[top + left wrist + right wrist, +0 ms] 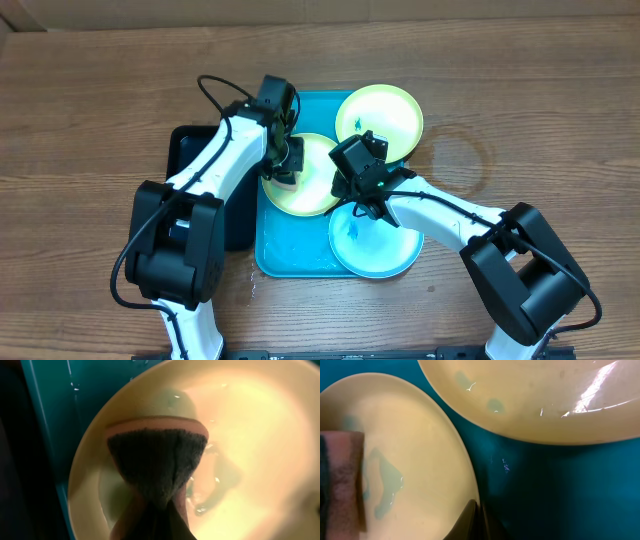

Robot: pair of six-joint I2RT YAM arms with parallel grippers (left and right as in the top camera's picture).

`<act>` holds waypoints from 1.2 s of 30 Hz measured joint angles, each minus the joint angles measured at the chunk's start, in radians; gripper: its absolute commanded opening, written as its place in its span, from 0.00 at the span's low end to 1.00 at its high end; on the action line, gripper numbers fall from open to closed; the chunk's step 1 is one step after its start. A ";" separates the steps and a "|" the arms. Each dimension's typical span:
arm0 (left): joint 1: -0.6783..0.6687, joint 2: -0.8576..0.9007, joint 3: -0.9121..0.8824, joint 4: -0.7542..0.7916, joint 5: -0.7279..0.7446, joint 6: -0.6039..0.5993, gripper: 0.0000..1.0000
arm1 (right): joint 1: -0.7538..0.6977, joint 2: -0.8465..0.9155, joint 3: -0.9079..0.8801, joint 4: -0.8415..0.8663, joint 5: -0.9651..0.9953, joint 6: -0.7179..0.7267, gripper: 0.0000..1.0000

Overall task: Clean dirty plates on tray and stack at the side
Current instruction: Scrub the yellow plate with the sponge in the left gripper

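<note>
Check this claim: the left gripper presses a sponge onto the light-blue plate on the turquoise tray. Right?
Wrong plate. The left gripper presses the sponge onto a yellow-green plate on the turquoise tray, as the overhead view shows.

Sponge [157, 460] hides left fingers. Right fingertips [467, 525] visible at plate rim; grip on plate [410, 450] rim unclear.

Two yellow-green plates [378, 115], one light-blue plate [376, 250], one turquoise tray [288, 257], one black tray [182, 143], one sponge [157, 455]
</note>
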 measured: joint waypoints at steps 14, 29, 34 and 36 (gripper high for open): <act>-0.001 -0.024 -0.111 0.107 -0.021 -0.026 0.04 | 0.000 0.000 0.000 0.000 -0.003 0.000 0.04; 0.000 -0.041 -0.148 0.140 0.007 -0.027 0.04 | 0.000 0.000 0.000 -0.001 -0.003 -0.001 0.08; 0.000 -0.041 -0.148 0.141 0.009 -0.029 0.04 | 0.000 0.000 0.000 -0.002 -0.002 -0.001 0.04; 0.000 -0.041 -0.148 0.140 0.009 -0.029 0.04 | 0.000 0.000 0.000 -0.003 -0.003 0.000 0.04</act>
